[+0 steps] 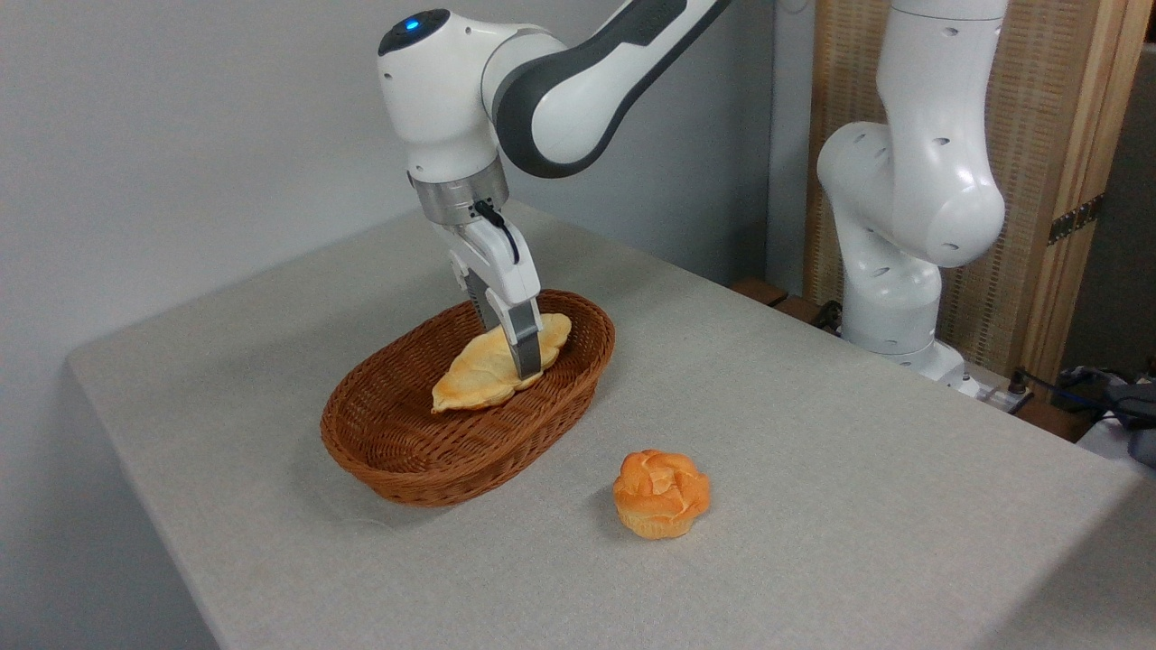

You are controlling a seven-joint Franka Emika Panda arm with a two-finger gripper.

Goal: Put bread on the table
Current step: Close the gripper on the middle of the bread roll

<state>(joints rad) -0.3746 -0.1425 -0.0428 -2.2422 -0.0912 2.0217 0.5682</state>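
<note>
Plain grey wall [181,135] behind. Right: woven screen [1039,135] in a pale wood frame with a dark hinge [1073,219]. Cables [1057,384] low right. Even, soft light.
</note>
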